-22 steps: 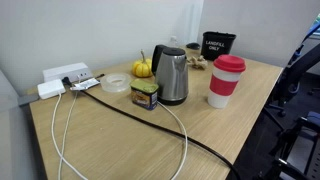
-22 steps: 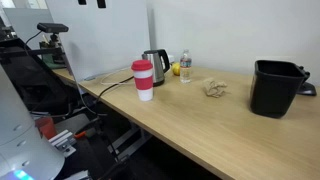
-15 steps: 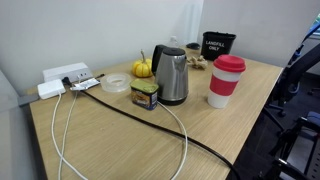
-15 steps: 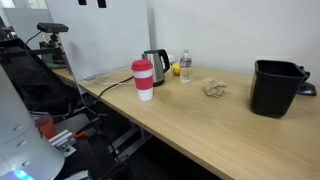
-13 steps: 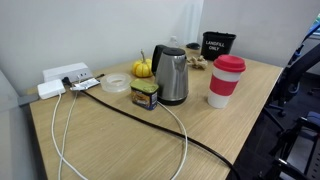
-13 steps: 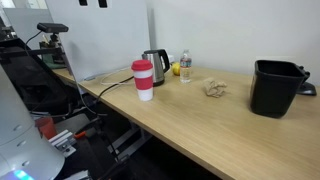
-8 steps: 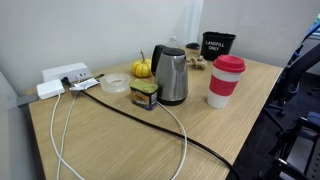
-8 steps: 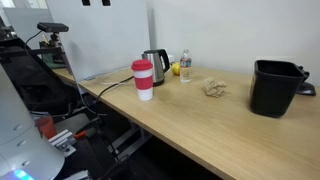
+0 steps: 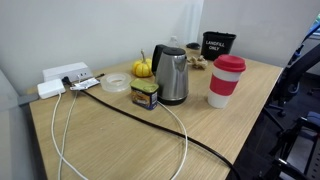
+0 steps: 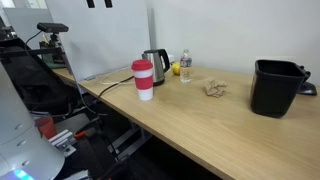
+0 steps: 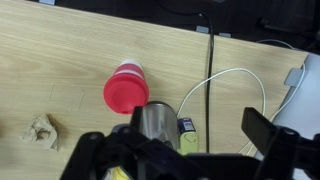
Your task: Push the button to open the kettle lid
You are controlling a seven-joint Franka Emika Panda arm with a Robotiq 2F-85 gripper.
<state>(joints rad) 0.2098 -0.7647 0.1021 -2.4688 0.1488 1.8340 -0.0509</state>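
Below pincer (image 11: 168,132): kettle (image 11: 155,118), between wide-spread jaws.
Lid (image 9: 168,49): shut, untouched.
Change: pincer barely shifted; descent still pending.

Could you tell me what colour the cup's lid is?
Red; the cup lid shows best in wrist view.

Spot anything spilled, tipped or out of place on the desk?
Nothing spilled or tipped: the kettle and cup stand upright. Only clutter: a crumpled paper wad lies loose on the desk, and a black cable and white cable trail across it past the kettle.
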